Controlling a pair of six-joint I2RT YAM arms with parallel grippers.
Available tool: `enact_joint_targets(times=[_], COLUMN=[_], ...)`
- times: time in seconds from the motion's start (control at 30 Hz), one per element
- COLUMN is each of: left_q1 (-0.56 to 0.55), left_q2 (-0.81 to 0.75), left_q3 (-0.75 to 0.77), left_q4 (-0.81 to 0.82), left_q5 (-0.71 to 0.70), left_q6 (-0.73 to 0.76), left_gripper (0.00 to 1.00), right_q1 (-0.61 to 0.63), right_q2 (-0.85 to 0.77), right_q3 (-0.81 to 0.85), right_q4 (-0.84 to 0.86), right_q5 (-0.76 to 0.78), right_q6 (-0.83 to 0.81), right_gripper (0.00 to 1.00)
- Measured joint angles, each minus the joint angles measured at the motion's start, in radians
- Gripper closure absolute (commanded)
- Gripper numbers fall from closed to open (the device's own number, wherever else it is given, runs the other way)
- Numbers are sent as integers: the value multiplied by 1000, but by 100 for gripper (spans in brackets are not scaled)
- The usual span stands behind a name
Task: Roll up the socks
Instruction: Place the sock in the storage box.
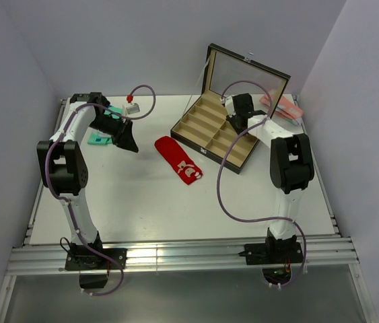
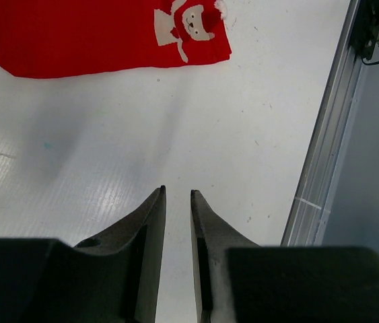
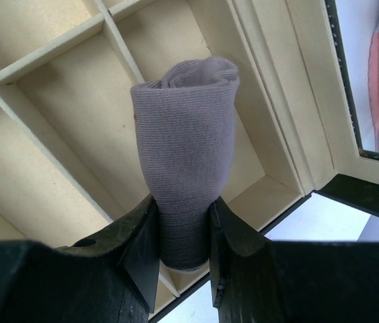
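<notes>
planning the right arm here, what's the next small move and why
Probably lower the right gripper slightly and open it, releasing the rolled grey sock into the divided box. The sock is a finished roll clamped in the gripper, hanging over an open compartment. The red sock lies flat, unrolled, for later.

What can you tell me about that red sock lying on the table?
The red sock lies flat and unrolled on the white table, diagonally between the left arm and the open box. It looks like soft knit fabric, bright red, with a white Santa-like emblem near the end closer to the arms. Nothing touches it; the left gripper is apart from it, empty.
</notes>
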Motion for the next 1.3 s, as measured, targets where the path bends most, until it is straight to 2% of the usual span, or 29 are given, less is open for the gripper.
enact_joint_targets(times=[0.93, 1.3], left_q1=[0, 0], left_q2=[0, 0], left_q3=[0, 0], left_q4=[0, 0], left_q5=[-3, -7], left_q6=[5, 5], left_gripper=[74, 74], right_q1=[22, -30], right_q2=[0, 80], right_q3=[5, 130], right_q4=[-71, -198], right_q5=[-27, -163], right_q6=[4, 34], right_gripper=[100, 100])
